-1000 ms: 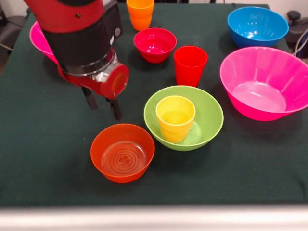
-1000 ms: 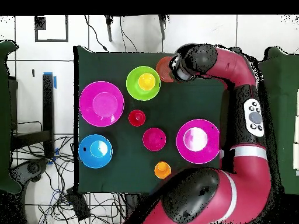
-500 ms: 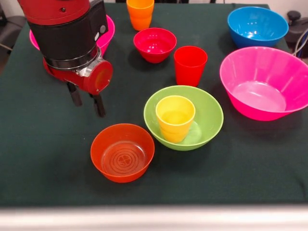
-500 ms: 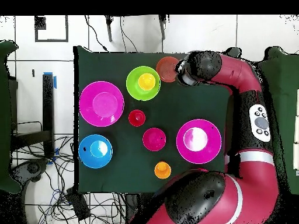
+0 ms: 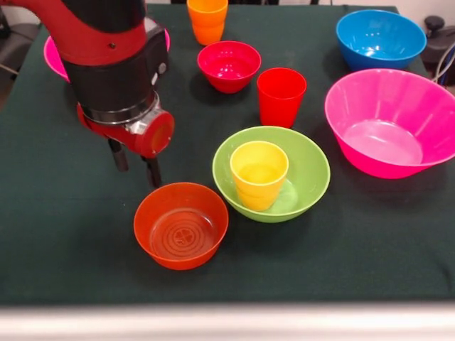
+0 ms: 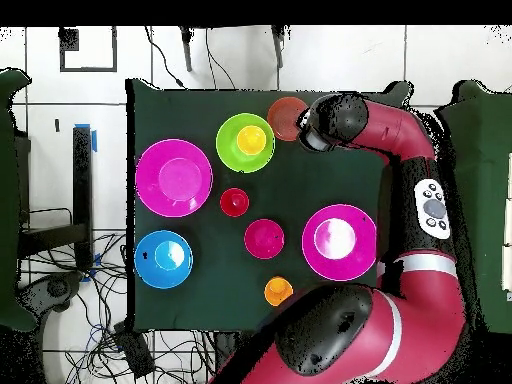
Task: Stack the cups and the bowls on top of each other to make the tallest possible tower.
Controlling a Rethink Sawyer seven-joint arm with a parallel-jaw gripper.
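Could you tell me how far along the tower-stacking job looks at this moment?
Done: the yellow cup stands inside the lime-green bowl. In hand: nothing; the open gripper hangs just behind the orange bowl, empty. Left: that bowl, the red cup and the other vessels all sit apart on the table.

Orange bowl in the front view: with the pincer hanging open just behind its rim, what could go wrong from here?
1. The pincer sits off-centre by the orange bowl's far rim; descending there, a fingertip may strike the rim and tip or shove the bowl.
2. The bowl lies close to the lime-green bowl; a shove could knock it against that bowl and unsettle the yellow cup standing inside.
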